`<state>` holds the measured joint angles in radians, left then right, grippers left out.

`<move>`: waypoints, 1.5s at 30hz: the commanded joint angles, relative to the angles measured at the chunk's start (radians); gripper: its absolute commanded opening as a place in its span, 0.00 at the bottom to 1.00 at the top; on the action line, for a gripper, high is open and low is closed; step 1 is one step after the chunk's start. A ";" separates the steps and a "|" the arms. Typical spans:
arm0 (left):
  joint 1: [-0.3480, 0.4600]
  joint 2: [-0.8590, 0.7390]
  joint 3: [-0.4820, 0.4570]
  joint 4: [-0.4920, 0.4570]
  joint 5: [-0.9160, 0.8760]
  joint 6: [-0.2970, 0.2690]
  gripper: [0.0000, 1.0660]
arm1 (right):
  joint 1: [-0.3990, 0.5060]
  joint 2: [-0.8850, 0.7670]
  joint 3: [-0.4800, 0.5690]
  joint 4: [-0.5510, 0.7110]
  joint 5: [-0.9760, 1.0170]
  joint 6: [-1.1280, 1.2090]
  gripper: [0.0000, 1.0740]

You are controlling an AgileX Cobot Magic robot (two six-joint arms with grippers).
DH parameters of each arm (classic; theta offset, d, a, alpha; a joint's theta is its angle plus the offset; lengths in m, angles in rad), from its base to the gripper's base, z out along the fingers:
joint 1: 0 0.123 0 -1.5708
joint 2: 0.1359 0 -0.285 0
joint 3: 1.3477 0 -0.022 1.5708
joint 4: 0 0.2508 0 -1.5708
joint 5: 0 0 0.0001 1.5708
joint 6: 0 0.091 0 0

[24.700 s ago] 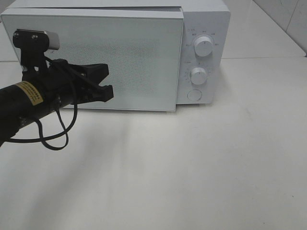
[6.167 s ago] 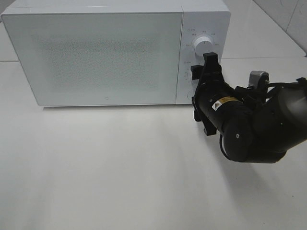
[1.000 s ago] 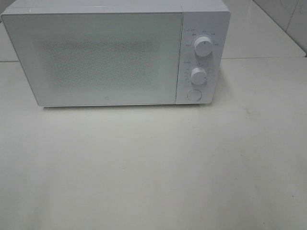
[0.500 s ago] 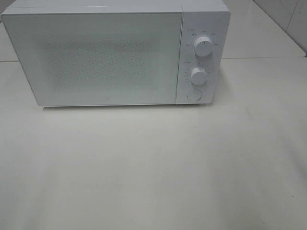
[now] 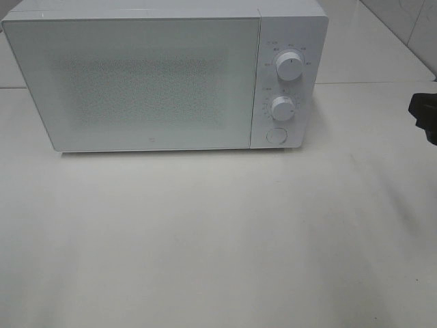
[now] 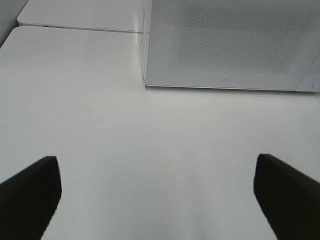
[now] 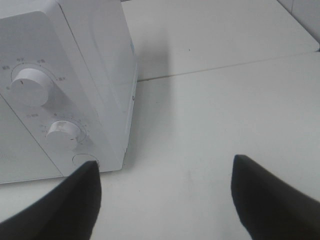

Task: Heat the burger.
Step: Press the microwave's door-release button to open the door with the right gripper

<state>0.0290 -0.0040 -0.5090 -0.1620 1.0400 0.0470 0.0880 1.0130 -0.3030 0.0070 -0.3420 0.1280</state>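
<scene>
The burger does not show in any view. A white microwave [image 5: 136, 82] stands at the back of the table with its door shut. Its frosted door hides the inside. My left gripper [image 6: 157, 200] is open and empty, held up and well back from the microwave's [image 6: 225, 45] left corner. My right gripper [image 7: 167, 200] is open and empty, facing the microwave's [image 7: 95, 60] control panel from the right. Only a dark part of the right arm [image 5: 427, 116] shows at the exterior view's right edge. The left arm is outside that view.
The control panel carries an upper knob [image 5: 289, 67], a lower knob [image 5: 282, 108] and a round button [image 5: 276, 135]. A seam between table tops [image 7: 225, 67] runs behind the microwave. A tiled wall [image 5: 410, 20] rises at the back right.
A dark part of the right arm has come into the exterior view at its right edge; half a second ago no arm showed there. The microwave has not changed.
</scene>
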 commanded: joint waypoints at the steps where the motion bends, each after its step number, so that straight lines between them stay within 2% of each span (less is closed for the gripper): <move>1: 0.002 -0.020 0.005 -0.006 -0.013 -0.001 0.94 | -0.005 0.082 0.033 0.001 -0.204 0.004 0.63; 7: 0.002 -0.020 0.005 -0.006 -0.013 -0.001 0.94 | -0.005 0.153 0.073 0.001 -0.367 0.004 0.63; 12: 0.002 -0.020 0.005 -0.006 -0.013 -0.001 0.94 | -0.005 0.273 0.130 0.002 -0.587 0.000 0.63; 18: 0.002 -0.020 0.005 -0.006 -0.013 -0.001 0.94 | -0.005 0.354 0.153 0.005 -0.646 0.000 0.63; 20: 0.002 -0.020 0.005 -0.006 -0.013 -0.001 0.94 | 0.060 0.397 0.160 0.094 -0.655 -0.024 0.63; 22: 0.002 -0.020 0.005 -0.006 -0.012 -0.001 0.94 | 0.089 0.404 0.160 0.119 -0.655 -0.043 0.63; 23: 0.002 -0.020 0.005 -0.006 -0.012 -0.001 0.94 | 0.140 0.415 0.160 0.178 -0.658 -0.102 0.63; 25: 0.002 -0.020 0.005 -0.006 -0.012 -0.001 0.94 | 0.164 0.420 0.160 0.204 -0.664 -0.128 0.63; 26: 0.002 -0.020 0.005 -0.006 -0.012 -0.001 0.94 | 0.224 0.433 0.160 0.272 -0.682 -0.153 0.63; 27: 0.002 -0.020 0.005 -0.006 -0.012 -0.001 0.94 | 0.224 0.433 0.160 0.272 -0.682 -0.153 0.63; 29: 0.002 -0.020 0.005 -0.006 -0.012 -0.001 0.94 | 0.307 0.448 0.160 0.356 -0.722 -0.171 0.63; 30: 0.002 -0.020 0.005 -0.006 -0.012 -0.001 0.94 | 0.307 0.448 0.160 0.356 -0.722 -0.171 0.63; 31: 0.002 -0.020 0.005 -0.005 -0.012 -0.001 0.94 | 0.364 0.458 0.160 0.403 -0.747 -0.181 0.63; 33: 0.002 -0.020 0.005 -0.005 -0.012 -0.001 0.94 | 0.387 0.460 0.160 0.422 -0.757 -0.183 0.63; 34: 0.002 -0.020 0.005 -0.005 -0.012 -0.001 0.94 | 0.443 0.464 0.160 0.468 -0.777 -0.193 0.63; 35: 0.002 -0.020 0.005 -0.005 -0.012 -0.001 0.94 | 0.443 0.464 0.160 0.468 -0.777 -0.193 0.63; 36: 0.002 -0.020 0.005 -0.005 -0.012 -0.001 0.94 | 0.493 0.466 0.160 0.522 -0.786 -0.206 0.63; 45: 0.002 -0.020 0.005 -0.005 -0.012 -0.001 0.94 | 0.635 0.466 0.141 0.640 -0.786 -0.219 0.63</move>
<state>0.0290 -0.0040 -0.5090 -0.1620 1.0400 0.0470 0.6930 1.4790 -0.1430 0.6290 -1.1170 -0.0800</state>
